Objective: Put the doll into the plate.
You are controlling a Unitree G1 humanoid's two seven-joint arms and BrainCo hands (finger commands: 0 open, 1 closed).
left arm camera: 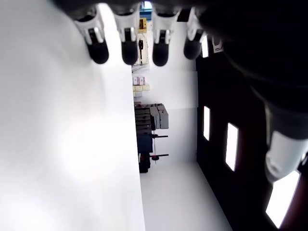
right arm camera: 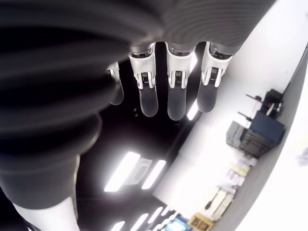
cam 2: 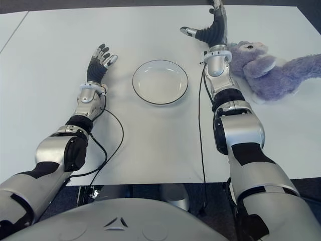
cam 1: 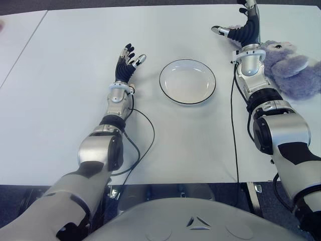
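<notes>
Two metal-shelled arms are reaching out over the smooth white desk [cam 1: 50,100], each trailing a thin black cable. Nearest, the left hand [cam 1: 126,64] is showing just left of the plate [cam 1: 187,81], its black fingers [cam 1: 129,48] spreading loosely and holding nothing. That plate is a round, shallow white dish with a thin dark rim, sitting bare between the two arms. Farther out on the right, the right hand [cam 2: 210,31] is rising with its ribbed black palm upright, fingers [right arm camera: 176,96] extending straight and slightly apart, thumb jutting toward the robot's left, gripping nothing. Just beside its wrist, on the right, the doll [cam 2: 271,70] is lying on the desk: a fuzzy lavender-grey plush, its long axis running roughly left to right, its head pointing toward the wrist.
</notes>
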